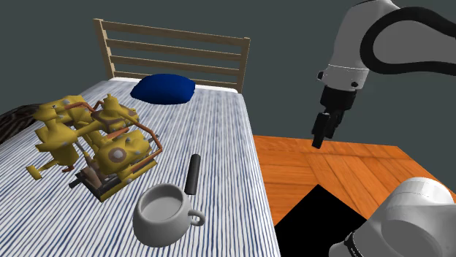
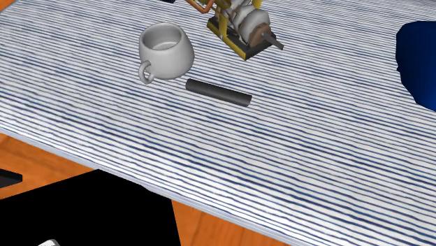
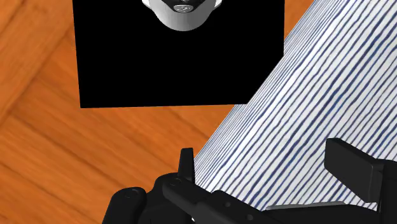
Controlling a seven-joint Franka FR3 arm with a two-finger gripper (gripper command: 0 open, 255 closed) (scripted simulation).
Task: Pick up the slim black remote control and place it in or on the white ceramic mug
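Mug point(image 1: 166, 213) on bed point(image 1: 219, 124) | remote point(image 1: 193, 174) just beside it | jaws apart, empty, beyond bed edge over floor point(image 1: 343, 169)

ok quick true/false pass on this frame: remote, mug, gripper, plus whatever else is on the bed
1. The remote lies on the striped cover beside the mug, not in it. True.
2. The gripper is shut on the remote. False: its fingers stand apart, holding nothing, and it hangs off to the side of the bed, away from the remote.
3. The mug is tipped on its side. False: it stands upright, opening up.
4. A blue pillow sits at the headboard end. True.
5. The yellow machine model rests on the remote. False: they lie apart, with bare cover between them.
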